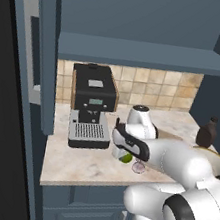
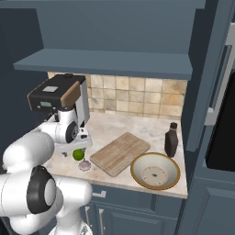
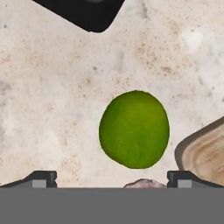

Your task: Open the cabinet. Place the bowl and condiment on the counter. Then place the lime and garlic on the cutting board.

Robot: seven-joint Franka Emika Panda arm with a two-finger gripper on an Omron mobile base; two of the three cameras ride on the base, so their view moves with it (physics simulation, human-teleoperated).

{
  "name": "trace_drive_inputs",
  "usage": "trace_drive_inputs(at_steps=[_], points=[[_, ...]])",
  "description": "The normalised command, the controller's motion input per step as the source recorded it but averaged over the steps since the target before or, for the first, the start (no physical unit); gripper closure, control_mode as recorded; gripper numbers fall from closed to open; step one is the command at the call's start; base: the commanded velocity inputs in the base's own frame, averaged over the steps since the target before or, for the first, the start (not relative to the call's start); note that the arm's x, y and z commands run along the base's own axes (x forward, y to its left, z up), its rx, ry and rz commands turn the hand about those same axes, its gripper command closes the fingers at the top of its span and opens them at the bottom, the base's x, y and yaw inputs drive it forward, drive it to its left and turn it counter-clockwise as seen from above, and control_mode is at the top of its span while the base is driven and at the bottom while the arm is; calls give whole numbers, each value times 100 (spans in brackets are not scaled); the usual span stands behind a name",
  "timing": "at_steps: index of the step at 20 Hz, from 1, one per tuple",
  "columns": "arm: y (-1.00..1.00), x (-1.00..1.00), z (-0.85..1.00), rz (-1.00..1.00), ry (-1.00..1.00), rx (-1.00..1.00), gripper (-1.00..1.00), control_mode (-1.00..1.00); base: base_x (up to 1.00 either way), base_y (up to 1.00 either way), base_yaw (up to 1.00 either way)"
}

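While the lime [image 3: 134, 129] lies on the counter [image 3: 52, 87], hand [image 3: 112, 177] wide, empty, directly above.

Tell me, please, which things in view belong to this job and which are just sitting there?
Job:
- cabinet, open
- bowl and condiment, on the counter
- lime, under the open tool
- garlic, beside the lime
- cutting board, bare

Not part of it:
- coffee machine
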Motion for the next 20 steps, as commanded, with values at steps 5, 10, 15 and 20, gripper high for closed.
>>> trace_drive_inputs(at_steps=[5,10,15,20], points=[[3,2,-2,0,1,0,-100,-100,0,0,0],[0,4,0,0,0,0,-100,-100,0,0,0],[0,8,-1,0,0,0,-100,-100,0,0,0],[0,12,-1,0,0,0,-100,-100,0,0,0]])
